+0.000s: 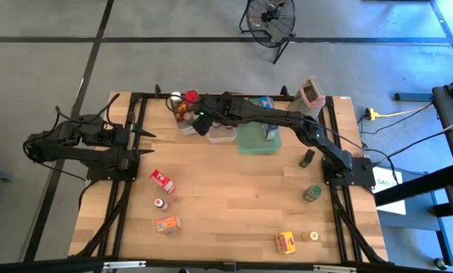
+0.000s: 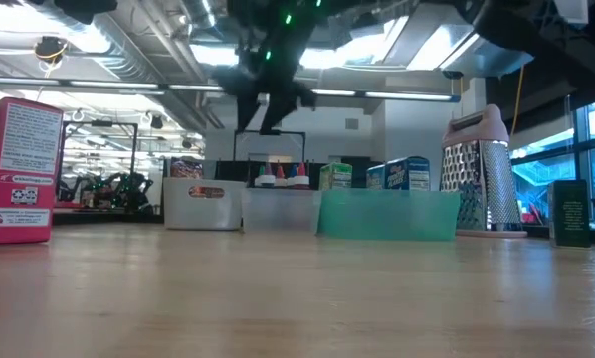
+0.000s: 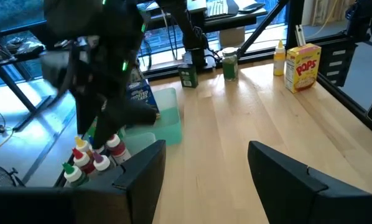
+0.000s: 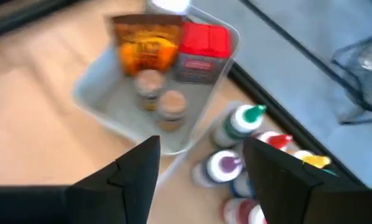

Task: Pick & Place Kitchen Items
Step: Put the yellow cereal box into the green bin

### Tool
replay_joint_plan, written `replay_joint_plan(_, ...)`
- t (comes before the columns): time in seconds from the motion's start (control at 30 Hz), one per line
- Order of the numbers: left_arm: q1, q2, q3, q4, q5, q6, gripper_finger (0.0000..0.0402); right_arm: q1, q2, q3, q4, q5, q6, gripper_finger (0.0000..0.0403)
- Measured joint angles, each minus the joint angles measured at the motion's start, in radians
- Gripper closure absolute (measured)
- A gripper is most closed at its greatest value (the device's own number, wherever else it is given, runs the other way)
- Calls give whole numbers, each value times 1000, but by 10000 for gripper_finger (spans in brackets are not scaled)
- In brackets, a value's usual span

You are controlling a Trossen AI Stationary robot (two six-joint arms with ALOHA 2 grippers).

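1. Kitchen items in two groups: some binned along the far edge, others loose on the wooden table [image 1: 234, 197].
2. In the left clear bin [image 4: 99, 102]: orange packet [image 4: 145, 45], red-lidded box [image 4: 203, 43], two small brown-capped jars [image 4: 161, 99].
3. In the next clear bin [image 1: 220, 134]: cluster of small bottles [image 4: 242, 149] with green, red, purple and yellow caps, upright, packed together.
4. In the green tray [image 1: 255, 142]: blue carton [image 1: 270, 130] and another small box, upright.
5. Loose, near side: red box [image 1: 163, 180], small red-capped bottle [image 1: 160, 204], orange packet [image 1: 168, 224], yellow box [image 1: 285, 242], small round jar [image 1: 312, 236]. Right side: green jar [image 1: 312, 193], dark green box [image 1: 307, 158].
6. Right gripper [image 4: 201, 171] above the seam between the two clear bins, fingers apart, nothing between them.
7. Left gripper [image 3: 204, 177] at the table's left edge, well apart from the bins, fingers spread, empty.
8. Metal grater [image 1: 310, 94] with pink top upright at the far right corner, beside the tray.
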State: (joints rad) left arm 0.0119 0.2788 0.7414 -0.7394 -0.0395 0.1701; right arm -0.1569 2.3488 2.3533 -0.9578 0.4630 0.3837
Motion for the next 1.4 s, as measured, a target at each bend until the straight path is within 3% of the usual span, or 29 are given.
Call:
replay_joint_plan(0.13,0,0,0,-3,0,0,178,40,-94,-1,-71,-93,-2,168)
replay_joint_plan(0.3,0,1,0,-5,0,3,178,122,-207,4,-243,-282,87,168)
replay_joint_plan(0.4,0,0,0,-5,0,8,178,183,-260,4,-373,-379,202,169)
replay_joint_plan(0.57,0,0,0,-6,0,8,178,296,-282,4,-597,-445,476,168)
replay_joint_plan(0.7,0,0,0,-6,0,8,178,390,-283,-2,-610,-501,671,169)
replay_joint_plan(0.93,0,0,0,-6,0,3,178,531,-280,-13,-614,-482,934,169)
replay_joint_plan(1.1,0,0,0,-6,0,1,178,600,-280,-13,-613,-410,990,168)
replay_joint_plan(1.4,0,0,0,-3,0,1,178,672,-280,-13,-587,-384,1052,168)
